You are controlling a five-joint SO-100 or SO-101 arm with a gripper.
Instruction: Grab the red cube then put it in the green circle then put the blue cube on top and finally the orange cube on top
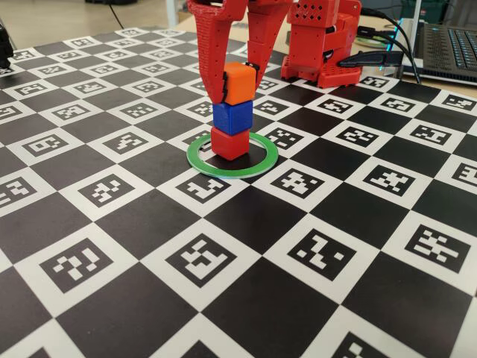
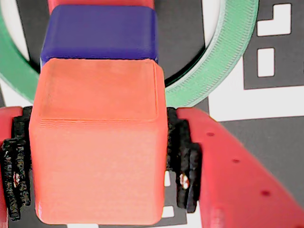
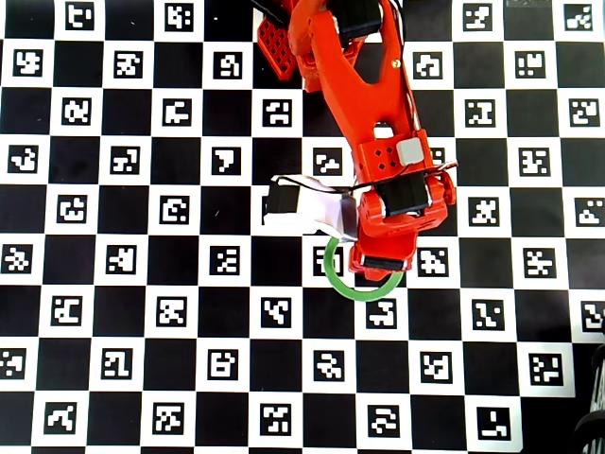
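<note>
In the fixed view the red cube (image 1: 229,143) stands inside the green circle (image 1: 261,160). The blue cube (image 1: 232,118) sits on it, and the orange cube (image 1: 240,78) rests on the blue one, shifted slightly right. My red gripper (image 1: 237,88) comes down from above and is shut on the orange cube's two sides. In the wrist view the black pads (image 2: 183,161) press on the orange cube (image 2: 97,95). The blue cube (image 2: 99,31) and the green circle (image 2: 223,66) lie beyond it. In the overhead view my gripper (image 3: 378,263) hides the cubes, and only part of the green circle (image 3: 333,276) shows.
The stack stands on a black-and-white checkered marker mat (image 1: 223,261). The arm's red base (image 1: 320,41) is behind the stack. Cables (image 1: 373,56) and a laptop (image 1: 447,45) lie at the far right edge.
</note>
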